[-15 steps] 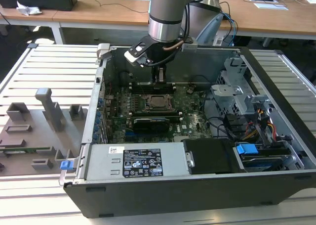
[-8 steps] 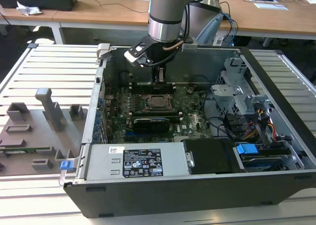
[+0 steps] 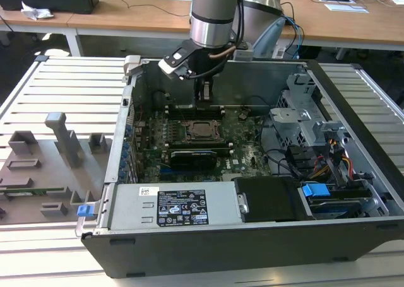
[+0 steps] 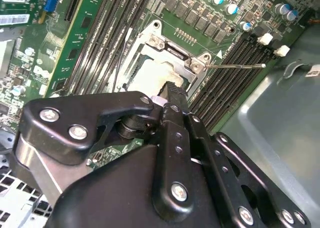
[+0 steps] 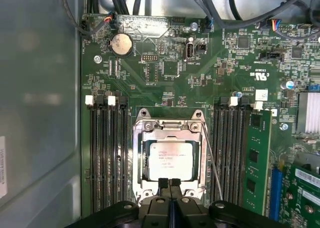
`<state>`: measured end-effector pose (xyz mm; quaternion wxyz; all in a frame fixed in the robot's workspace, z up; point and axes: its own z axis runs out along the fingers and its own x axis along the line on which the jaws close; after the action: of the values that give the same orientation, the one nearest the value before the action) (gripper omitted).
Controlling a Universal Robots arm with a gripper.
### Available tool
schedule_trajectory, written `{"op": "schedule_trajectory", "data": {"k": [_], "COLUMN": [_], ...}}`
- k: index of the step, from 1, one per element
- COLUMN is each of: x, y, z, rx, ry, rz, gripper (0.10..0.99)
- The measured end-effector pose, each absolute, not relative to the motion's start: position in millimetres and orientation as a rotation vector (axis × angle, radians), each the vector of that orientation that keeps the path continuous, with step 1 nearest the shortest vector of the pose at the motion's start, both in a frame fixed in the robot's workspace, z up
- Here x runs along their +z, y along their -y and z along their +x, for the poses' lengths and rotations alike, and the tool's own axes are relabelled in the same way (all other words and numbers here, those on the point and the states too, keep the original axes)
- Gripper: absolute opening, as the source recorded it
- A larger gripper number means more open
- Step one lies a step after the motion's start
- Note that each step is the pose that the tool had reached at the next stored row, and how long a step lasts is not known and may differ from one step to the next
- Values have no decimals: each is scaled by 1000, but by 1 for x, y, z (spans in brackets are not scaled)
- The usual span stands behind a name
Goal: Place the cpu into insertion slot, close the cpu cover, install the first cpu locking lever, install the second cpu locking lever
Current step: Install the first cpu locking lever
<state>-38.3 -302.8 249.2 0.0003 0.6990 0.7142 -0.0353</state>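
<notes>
Overall: an open computer case (image 3: 252, 249) lay on a slatted table (image 3: 63, 85), and the motherboard (image 3: 246, 154) faced up in the middle of the exterior view.
Arm: one robot arm (image 3: 214, 9) came down from the upper middle of the exterior view into the case.
Gripper: the gripper (image 3: 203, 98) hung just above the far edge of the socket. In the first wrist view its black fingertips (image 5: 162, 182) were pressed together with no gap and nothing between them.
Cpu: the cpu (image 5: 171, 160), a dull silver square, sat flat inside the insertion slot (image 5: 169, 119), between two banks of long black memory slots.
Cover: the cpu cover (image 5: 137, 158) lay down over the chip as a silver frame, and the chip's top showed through its square cut-out.
Contact: the closed fingertips stood over the cover's far edge. Whether they touched it, I could not tell.
Lever: a thin wire lever (image 5: 210, 163) ran along one side of the socket, angled away from it. In the second wrist view its free end (image 4: 235, 65) stuck out over the memory slots.
Beside the case: a grey fixture (image 3: 57, 154) rested on the table at the exterior view's left.
</notes>
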Motion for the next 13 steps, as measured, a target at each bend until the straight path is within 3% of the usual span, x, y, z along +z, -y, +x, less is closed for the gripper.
{"op": "schedule_trajectory", "data": {"k": [13], "x": [302], "y": [302], "z": [-38], "rx": [-144], "ry": [-2226], "rz": [2180], "gripper": [106]}}
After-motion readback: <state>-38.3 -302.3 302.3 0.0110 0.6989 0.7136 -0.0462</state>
